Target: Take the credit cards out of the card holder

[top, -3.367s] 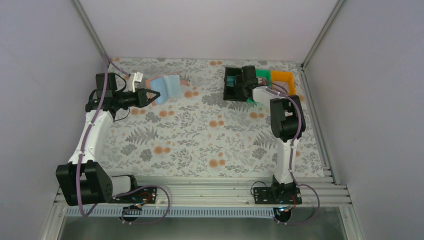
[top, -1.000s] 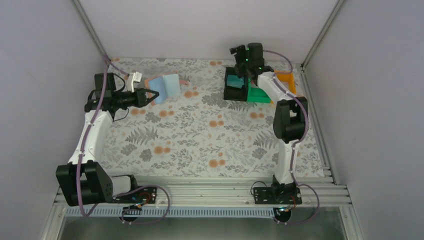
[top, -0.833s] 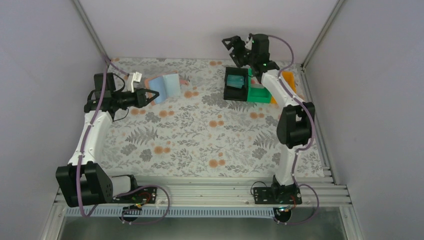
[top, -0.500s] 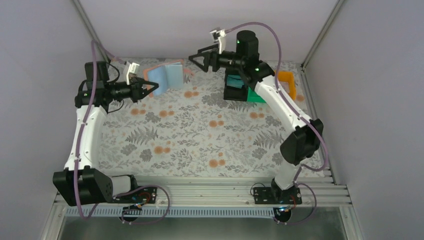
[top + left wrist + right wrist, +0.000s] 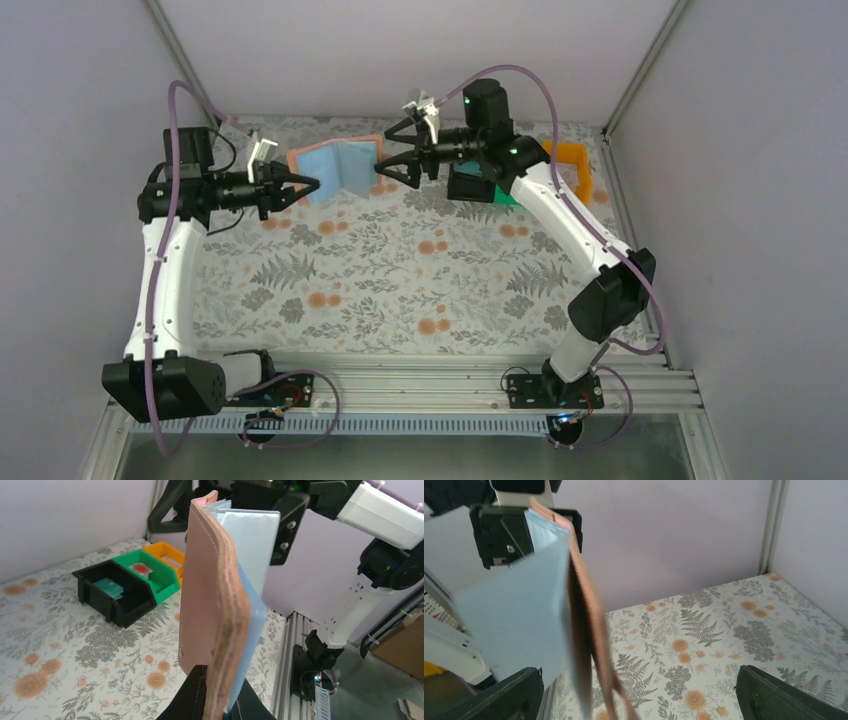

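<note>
Floral desk [image 5: 400, 280] below. Left claw [image 5: 308, 184] pinches the card holder [image 5: 338, 172] aloft, left of the black bin [image 5: 107, 602]. Right claw [image 5: 383, 157], spread wide, sits between bin and holder. Risk: snagging the soft flap (remaining cards not discernible) could pull the holder free.

Floral-printed table surface [image 5: 400, 270], centre of the top view. Left of centre in the left wrist view, three bins in a row: black bin [image 5: 100, 602], green bin [image 5: 167, 586] beside it, orange bin [image 5: 161, 548] farthest back. Pale walls [image 5: 400, 50] stand across the top and down both sides. Metal rails [image 5: 420, 380] run along the bottom.
</note>
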You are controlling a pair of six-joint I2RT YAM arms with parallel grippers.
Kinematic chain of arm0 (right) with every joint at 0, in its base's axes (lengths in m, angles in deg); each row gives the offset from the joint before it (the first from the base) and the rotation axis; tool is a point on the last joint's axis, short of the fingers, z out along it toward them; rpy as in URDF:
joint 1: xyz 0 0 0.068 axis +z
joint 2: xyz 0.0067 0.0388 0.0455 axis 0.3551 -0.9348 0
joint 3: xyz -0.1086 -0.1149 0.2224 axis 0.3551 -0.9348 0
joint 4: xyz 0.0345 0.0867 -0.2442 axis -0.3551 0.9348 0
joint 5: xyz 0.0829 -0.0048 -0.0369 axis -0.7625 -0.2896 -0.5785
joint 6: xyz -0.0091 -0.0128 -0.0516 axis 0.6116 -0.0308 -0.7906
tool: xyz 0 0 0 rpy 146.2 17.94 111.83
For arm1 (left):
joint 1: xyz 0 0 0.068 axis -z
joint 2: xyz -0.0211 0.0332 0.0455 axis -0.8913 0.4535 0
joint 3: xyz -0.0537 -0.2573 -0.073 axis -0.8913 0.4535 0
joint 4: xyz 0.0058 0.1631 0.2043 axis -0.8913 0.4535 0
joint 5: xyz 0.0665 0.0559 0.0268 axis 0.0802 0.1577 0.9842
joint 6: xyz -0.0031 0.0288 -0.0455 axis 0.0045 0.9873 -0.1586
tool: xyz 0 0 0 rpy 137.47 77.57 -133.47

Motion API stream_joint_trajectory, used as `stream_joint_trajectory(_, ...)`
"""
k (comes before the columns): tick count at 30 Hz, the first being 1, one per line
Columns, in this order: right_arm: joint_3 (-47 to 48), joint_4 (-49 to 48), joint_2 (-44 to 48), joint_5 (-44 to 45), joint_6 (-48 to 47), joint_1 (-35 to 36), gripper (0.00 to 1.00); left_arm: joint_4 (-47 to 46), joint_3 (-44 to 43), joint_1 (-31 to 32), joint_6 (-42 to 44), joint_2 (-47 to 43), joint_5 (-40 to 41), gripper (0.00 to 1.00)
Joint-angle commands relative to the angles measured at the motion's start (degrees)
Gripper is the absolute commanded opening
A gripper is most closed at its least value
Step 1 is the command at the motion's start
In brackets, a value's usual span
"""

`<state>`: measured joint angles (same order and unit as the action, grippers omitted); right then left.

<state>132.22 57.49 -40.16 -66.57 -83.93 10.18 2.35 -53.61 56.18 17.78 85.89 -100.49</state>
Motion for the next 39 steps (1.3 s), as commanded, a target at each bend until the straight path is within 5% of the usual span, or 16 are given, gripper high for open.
stream_joint_trajectory(1,-1.21,2.16,1.83,0.67,-5.16,2.54,0.97,2.22,-1.18,0.34,5.38,-2.18,-4.43,0.02)
stream_joint_trajectory(14,0.78,2.10,-0.55,2.39,-3.97,6.95,0.92,1.87,-0.54,0.26,5.57,-3.25,-4.67,0.02)
stream_joint_trajectory(17,1.03,0.71,-0.45,1.31,-2.25,7.71,0.73,1.00,0.08,0.26,4.59,-3.77,-3.72,0.02)
stream_joint_trajectory(21,1.05,-1.05,-0.29,2.05,1.27,8.87,0.25,-2.24,1.76,0.22,0.89,-3.91,-0.09,0.02)
stream_joint_trajectory(24,1.61,-1.27,-1.21,5.46,5.40,10.24,0.05,-5.41,2.83,0.19,-2.92,-3.46,4.87,0.03)
stream_joint_trajectory(32,11.89,7.45,-7.75,35.75,18.11,15.76,0.04,-9.01,6.01,0.17,-6.83,-3.62,10.26,0.76)
stream_joint_trajectory(36,14.44,10.54,-9.40,48.44,20.05,19.00,0.04,-9.00,5.97,0.17,-6.69,-3.90,9.37,0.98)
stream_joint_trajectory(39,14.96,10.98,-9.62,54.19,19.42,21.04,0.04,-9.30,6.07,0.17,-6.85,-3.83,9.58,1.00)
